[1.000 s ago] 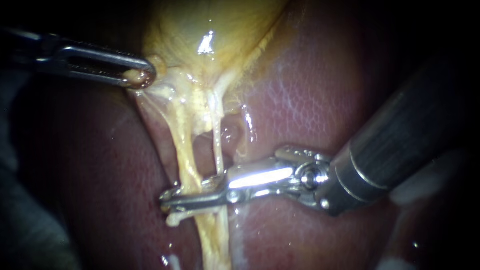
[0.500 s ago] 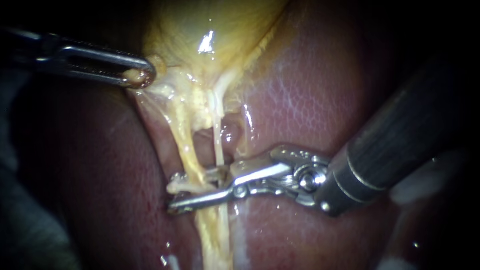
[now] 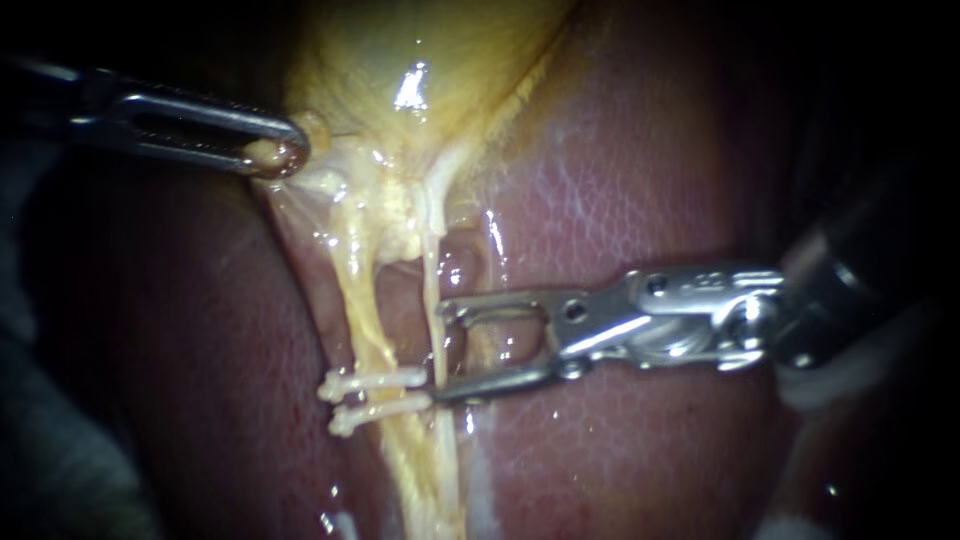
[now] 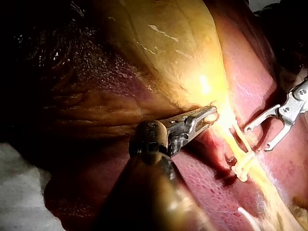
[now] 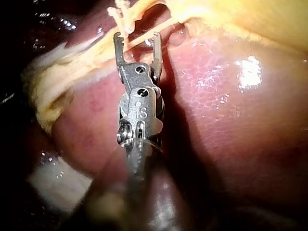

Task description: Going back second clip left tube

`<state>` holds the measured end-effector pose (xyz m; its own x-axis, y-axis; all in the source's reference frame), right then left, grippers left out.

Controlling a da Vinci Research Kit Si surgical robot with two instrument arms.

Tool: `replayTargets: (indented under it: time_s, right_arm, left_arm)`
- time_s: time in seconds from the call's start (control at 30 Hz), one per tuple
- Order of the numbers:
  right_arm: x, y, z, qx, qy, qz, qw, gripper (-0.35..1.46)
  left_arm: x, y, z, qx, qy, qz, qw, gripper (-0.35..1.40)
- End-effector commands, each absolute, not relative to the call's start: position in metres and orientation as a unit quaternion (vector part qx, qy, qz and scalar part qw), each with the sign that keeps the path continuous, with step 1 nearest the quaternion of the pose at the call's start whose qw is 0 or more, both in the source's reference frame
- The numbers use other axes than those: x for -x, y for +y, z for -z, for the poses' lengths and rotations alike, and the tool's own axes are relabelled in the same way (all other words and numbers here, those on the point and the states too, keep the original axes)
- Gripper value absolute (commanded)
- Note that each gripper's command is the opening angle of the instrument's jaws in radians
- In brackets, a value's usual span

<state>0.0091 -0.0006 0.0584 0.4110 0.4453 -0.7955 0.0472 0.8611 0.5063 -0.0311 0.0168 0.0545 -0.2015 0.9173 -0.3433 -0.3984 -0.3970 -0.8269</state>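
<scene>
Clips: two white clips, an upper clip (image 3: pixel 372 381) and a lower clip (image 3: pixel 380 407), sit across the left tube (image 3: pixel 365 300), one just under the other and almost parallel. Which one is the second I cannot tell.
Left tube: a yellow band that runs down from the gallbladder (image 3: pixel 420 50) over the liver (image 3: pixel 620 200); both clips cross it on its lower part.
Clips and tool: the clips lie just beside the jaw tips of the right instrument (image 3: pixel 443 352), on the side away from its shaft, and no jaw holds them. The lower jaw tip is very near the end of the lower clip; touching or not, I cannot tell.
Right instrument: the jaws stand wide apart and grip nothing.
Thin tube: a pale thin tube (image 3: pixel 436 290) runs down right at these jaw tips. In the right wrist view a strand crosses between the tips, but whether in the gap or behind it I cannot tell.
Left instrument: the left instrument (image 3: pixel 280 155) is well apart from the clips, with its jaws closed on a small yellow bit at the lower edge of the gallbladder.
</scene>
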Motion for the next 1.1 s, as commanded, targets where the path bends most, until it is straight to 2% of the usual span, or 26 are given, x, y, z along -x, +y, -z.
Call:
replayTargets:
  time_s: [0.03, 0.2, 0.37, 0.57, 0.9, 1.1]
  right_arm:
    - [-0.0084, -0.0005, -0.0576, -0.224, 0.52, -0.109, 0.817, 0.5]
    - [-0.0049, 0.0, -0.0538, -0.182, 0.495, -0.065, 0.847, 0.5]
    - [-0.0029, 0.0007, -0.0521, -0.167, 0.492, -0.064, 0.852, 0.49]
    - [-0.0018, 0.0011, -0.0519, -0.165, 0.492, -0.064, 0.852, 0.49]
    - [-0.0017, 0.0014, -0.0518, -0.166, 0.491, -0.065, 0.853, 0.49]
    - [-0.0016, 0.0015, -0.0517, -0.166, 0.492, -0.066, 0.852, 0.49]
  left_arm:
    - [0.0311, 0.0168, -0.0545, 0.433, -0.3, -0.715, 0.46, -0.35]
    - [0.0311, 0.0168, -0.0545, 0.433, -0.3, -0.715, 0.46, -0.35]
    - [0.031, 0.0168, -0.0546, 0.433, -0.3, -0.715, 0.46, -0.35]
    - [0.0315, 0.0166, -0.0558, 0.434, -0.296, -0.716, 0.46, -0.35]
    - [0.0353, 0.0152, -0.0603, 0.434, -0.296, -0.721, 0.451, -0.35]
    - [0.0359, 0.0148, -0.0615, 0.433, -0.296, -0.726, 0.445, -0.35]
